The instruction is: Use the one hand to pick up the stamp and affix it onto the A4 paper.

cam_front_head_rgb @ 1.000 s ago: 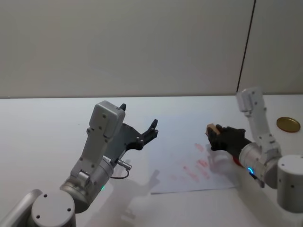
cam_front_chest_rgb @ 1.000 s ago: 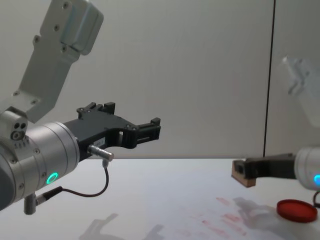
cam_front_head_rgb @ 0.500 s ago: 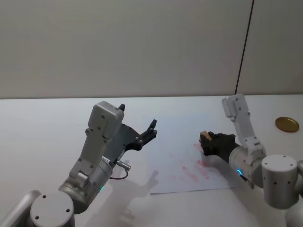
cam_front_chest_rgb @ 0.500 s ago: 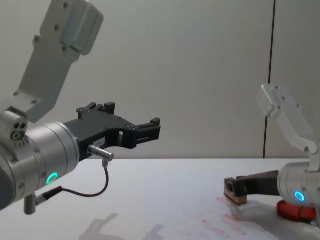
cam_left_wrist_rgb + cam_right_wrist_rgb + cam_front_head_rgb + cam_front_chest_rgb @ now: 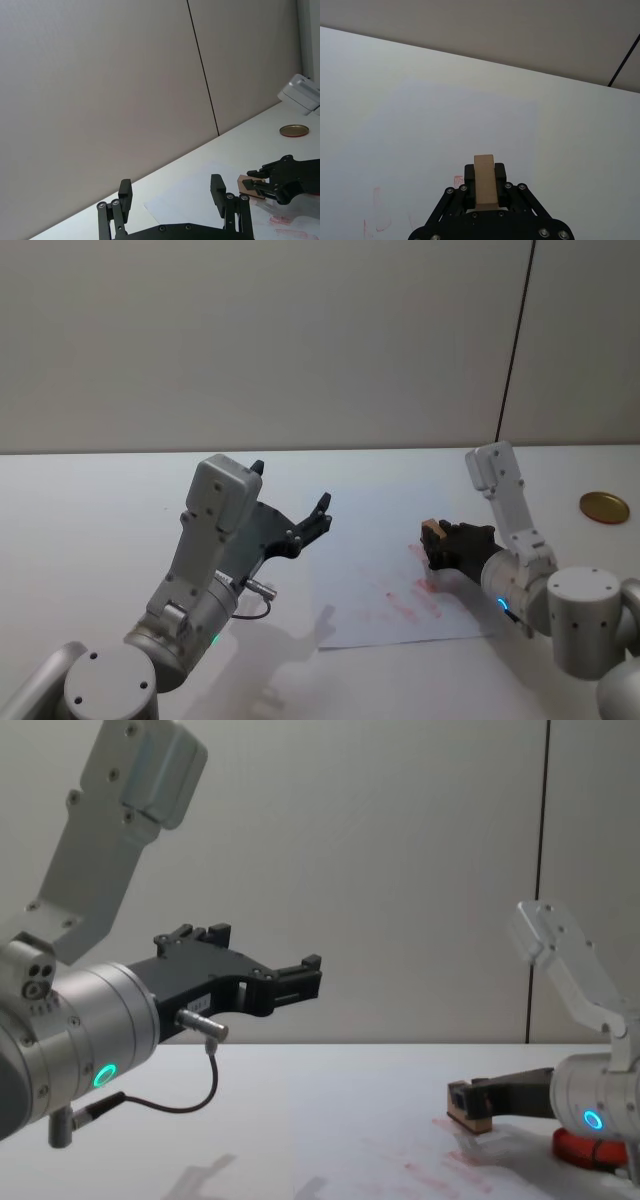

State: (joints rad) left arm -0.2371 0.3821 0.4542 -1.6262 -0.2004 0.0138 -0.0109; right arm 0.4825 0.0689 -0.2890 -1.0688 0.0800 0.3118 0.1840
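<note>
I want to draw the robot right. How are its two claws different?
The left gripper is open and holds nothing; the right gripper is shut on the stamp. The left gripper is up in the air above the table; the right gripper is low, by the paper. The left gripper's wrist has a green light; the right gripper's has a blue light. Both are black with two fingers.

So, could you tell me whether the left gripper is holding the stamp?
No, the stamp is clamped in the right gripper, while the left gripper hangs open and empty.
</note>
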